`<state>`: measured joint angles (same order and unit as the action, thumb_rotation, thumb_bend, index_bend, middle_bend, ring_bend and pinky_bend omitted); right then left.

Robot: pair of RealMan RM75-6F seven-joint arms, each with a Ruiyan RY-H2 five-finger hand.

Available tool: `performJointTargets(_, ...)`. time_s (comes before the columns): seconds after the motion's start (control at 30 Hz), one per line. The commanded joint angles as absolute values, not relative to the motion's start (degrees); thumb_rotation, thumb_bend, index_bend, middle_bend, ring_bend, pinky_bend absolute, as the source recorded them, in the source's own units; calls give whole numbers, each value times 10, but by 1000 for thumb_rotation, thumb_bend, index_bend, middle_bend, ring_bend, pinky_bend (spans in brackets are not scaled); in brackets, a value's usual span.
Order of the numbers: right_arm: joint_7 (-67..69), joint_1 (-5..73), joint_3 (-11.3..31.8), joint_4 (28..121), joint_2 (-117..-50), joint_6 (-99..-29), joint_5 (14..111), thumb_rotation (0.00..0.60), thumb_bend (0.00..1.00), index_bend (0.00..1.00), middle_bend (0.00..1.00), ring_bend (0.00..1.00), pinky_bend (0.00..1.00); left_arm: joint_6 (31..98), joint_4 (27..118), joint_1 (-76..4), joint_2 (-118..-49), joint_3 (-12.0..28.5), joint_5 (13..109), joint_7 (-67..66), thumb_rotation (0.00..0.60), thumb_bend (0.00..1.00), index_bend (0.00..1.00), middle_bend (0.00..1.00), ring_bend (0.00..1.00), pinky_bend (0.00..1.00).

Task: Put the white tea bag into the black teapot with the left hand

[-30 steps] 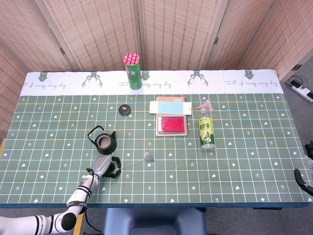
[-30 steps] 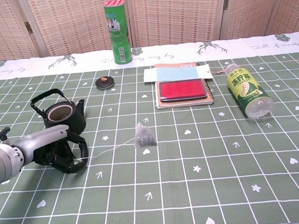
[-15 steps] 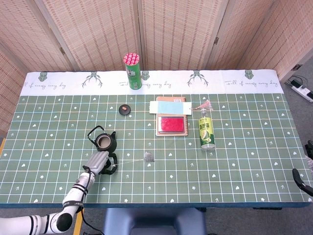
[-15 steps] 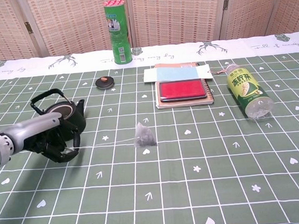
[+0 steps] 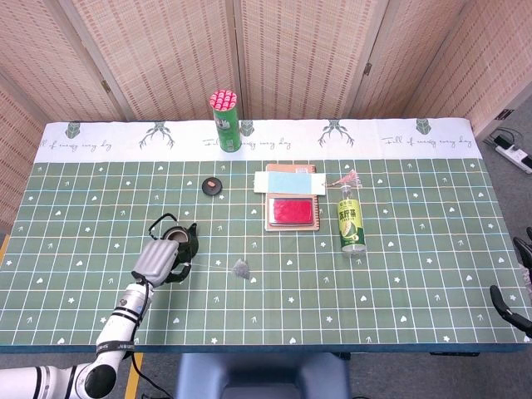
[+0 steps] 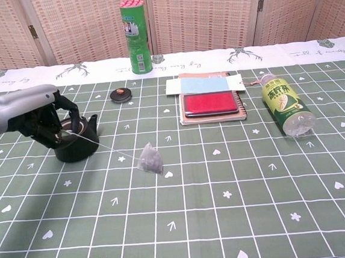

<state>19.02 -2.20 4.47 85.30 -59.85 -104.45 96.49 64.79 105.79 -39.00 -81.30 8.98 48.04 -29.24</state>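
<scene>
The black teapot [image 5: 181, 242] [image 6: 77, 143] stands open-topped on the green cloth, left of centre. My left hand [image 5: 158, 261] [image 6: 37, 115] is raised just in front of and over the pot, pinching the end of a thin white string [image 6: 104, 146]. The string runs taut down to the white tea bag [image 5: 241, 268] [image 6: 150, 159], which tilts toward the pot about a hand's width to its right. Whether the bag still touches the cloth I cannot tell. Only a dark sliver of my right hand [image 5: 509, 306] shows at the far right edge.
The small black teapot lid [image 5: 214, 185] [image 6: 120, 95] lies behind the pot. A green canister [image 5: 225, 121] [image 6: 136, 31] stands at the back. A red notebook stack [image 5: 291, 208] [image 6: 211, 103] and a lying green bottle [image 5: 352, 220] [image 6: 286, 108] sit right of centre.
My left hand rose from the cloth in front of the teapot to above it, pulling the string taut. The tea bag slid left toward the pot and tipped.
</scene>
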Motion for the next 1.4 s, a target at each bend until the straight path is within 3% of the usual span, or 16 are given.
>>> performJointTargets(0.03,190,-21,45,853,-598,-1043,964,600,420,0,0,0,0,659,1071,-400,-803,99,474,-313,600,599,630,1000,1000,1000)
performJointTargets(1.03,162,-4,48,868,-600,-998,943,600,420,0,0,0,0,717,1147,-480,-721,180,390,-417,600,598,628,1000,1000,1000)
performJointTargets(1.4,159,-4,53,870,-600,-996,932,600,420,0,0,0,0,713,1152,-484,-683,187,386,-397,600,598,628,1000,1000,1000)
